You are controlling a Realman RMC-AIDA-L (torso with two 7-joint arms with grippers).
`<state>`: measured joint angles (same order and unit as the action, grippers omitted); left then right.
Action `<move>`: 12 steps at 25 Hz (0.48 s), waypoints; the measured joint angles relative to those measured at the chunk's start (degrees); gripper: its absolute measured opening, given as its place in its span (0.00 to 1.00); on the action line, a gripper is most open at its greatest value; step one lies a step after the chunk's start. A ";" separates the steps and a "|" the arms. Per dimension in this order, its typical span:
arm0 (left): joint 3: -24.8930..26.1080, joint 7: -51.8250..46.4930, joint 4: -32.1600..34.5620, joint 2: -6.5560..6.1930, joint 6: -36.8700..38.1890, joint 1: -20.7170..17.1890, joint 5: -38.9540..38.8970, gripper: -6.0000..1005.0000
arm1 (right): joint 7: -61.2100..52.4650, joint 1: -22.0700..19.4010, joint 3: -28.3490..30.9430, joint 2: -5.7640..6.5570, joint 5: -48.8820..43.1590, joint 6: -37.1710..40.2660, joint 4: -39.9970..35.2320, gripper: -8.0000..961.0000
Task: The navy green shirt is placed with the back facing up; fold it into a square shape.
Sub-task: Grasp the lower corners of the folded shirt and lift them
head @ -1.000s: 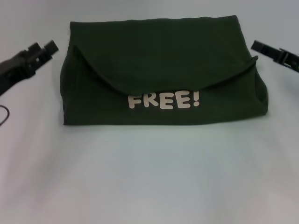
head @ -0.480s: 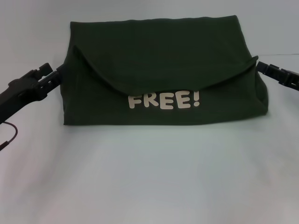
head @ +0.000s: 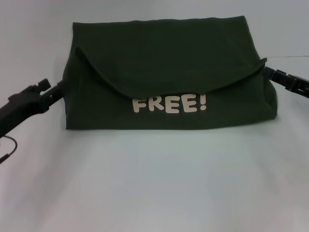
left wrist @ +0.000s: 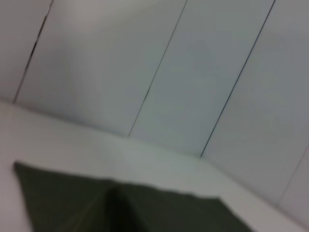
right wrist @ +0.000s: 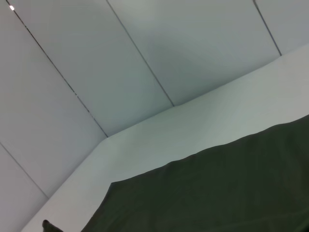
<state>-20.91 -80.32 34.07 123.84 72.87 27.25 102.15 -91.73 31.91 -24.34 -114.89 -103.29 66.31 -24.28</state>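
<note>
The navy green shirt (head: pixel 164 63) lies folded on the white table, a curved flap across its middle and white "FREE!" lettering below it. At the shirt's left edge, below the flap's end, is my left gripper (head: pixel 57 91). The tips of my right gripper (head: pixel 268 73) meet the shirt's right edge by a small raised corner of cloth. In the left wrist view the shirt (left wrist: pixel 120 208) shows as dark cloth low in the picture, and in the right wrist view the shirt (right wrist: pixel 217 193) fills the lower part.
A white table (head: pixel 154 183) stretches wide in front of the shirt. Pale panelled walls (right wrist: pixel 145 58) stand behind the table. A thin dark cable (head: pixel 8 149) loops under my left arm.
Both grippers have come down and inward from beside the shirt's upper part to its side edges. The shirt itself has not moved.
</note>
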 joint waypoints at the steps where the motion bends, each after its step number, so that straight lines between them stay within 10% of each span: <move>1: -0.06 -0.01 0.00 0.00 -0.94 -0.05 1.17 0.70 | -0.40 0.01 -0.08 -0.01 -0.02 0.16 -0.04 0.62; 12: -0.15 2.97 -1.11 0.30 -6.82 -0.75 8.79 0.70 | -9.57 0.15 -2.08 1.79 -0.07 2.18 -0.04 0.61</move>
<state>-21.06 -77.35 32.96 124.14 66.04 26.50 110.94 -101.31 32.07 -26.42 -113.10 -103.36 68.49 -24.32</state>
